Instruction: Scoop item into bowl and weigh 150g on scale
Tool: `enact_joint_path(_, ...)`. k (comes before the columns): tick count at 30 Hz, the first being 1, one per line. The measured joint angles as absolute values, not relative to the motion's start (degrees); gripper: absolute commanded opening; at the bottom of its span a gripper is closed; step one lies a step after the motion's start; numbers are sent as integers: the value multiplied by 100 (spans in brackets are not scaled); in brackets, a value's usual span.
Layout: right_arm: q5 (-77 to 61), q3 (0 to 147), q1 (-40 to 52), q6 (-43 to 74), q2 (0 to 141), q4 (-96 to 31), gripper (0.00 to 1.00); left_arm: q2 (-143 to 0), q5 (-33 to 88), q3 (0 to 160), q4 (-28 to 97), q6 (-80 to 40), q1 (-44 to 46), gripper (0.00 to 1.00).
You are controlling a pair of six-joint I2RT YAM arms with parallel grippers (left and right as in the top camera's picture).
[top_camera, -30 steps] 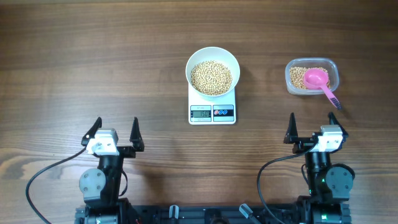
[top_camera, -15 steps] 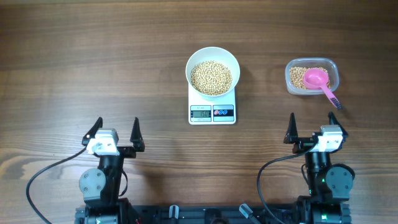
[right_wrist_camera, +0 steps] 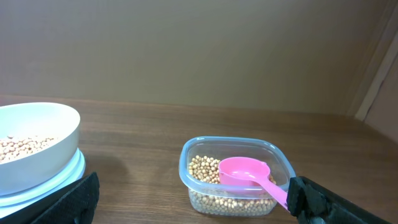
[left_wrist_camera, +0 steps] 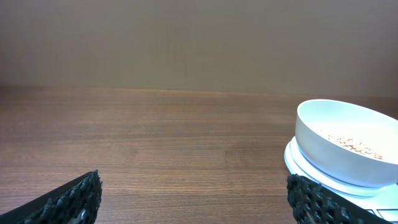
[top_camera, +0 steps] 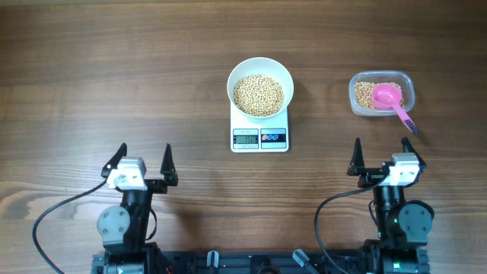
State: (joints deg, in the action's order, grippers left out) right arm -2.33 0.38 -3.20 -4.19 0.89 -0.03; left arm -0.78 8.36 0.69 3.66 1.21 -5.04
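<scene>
Overhead view: small white square digital kitchen scale [top_camera: 259,128] with grey display and dark button panel sits on the brown wooden table [top_camera: 114,68]; it serves as landmark. Round plain white bowl [top_camera: 260,68] stands on the scale platform, filled with small round tan beans [top_camera: 259,95]. Well to the right of the scale, a clear rectangular plastic tub with rounded corners [top_camera: 381,78] holds more of the same beans, with a pink plastic scoop [top_camera: 389,98] lying in it, handle sticking out over the tub's corner away from the scale. Left gripper [top_camera: 141,162] rests nearer the robot base than the scale and to its left, jaws spread wide, nothing between them. Right gripper [top_camera: 384,157] rests nearer the base and to the scale's right, jaws likewise wide and empty. Left wrist view: bowl [left_wrist_camera: 348,149] on scale [left_wrist_camera: 311,174] at right of frame, beans [left_wrist_camera: 351,144] visible inside; both dark fingertips [left_wrist_camera: 68,199] at the lower corners, far apart. Right wrist view: bowl [right_wrist_camera: 37,149] on scale [right_wrist_camera: 56,183] at left; tub [right_wrist_camera: 236,177] with beans [right_wrist_camera: 202,171] and scoop [right_wrist_camera: 245,173] to the right of the scale; fingertips [right_wrist_camera: 320,199] set wide at the frame's lower edge.
</scene>
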Motion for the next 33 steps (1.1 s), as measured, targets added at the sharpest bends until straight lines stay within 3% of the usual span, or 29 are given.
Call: enact_joint_path(33,-233,38,-320,-419,89,-3,100,-78,493,69,395,148,-43,100)
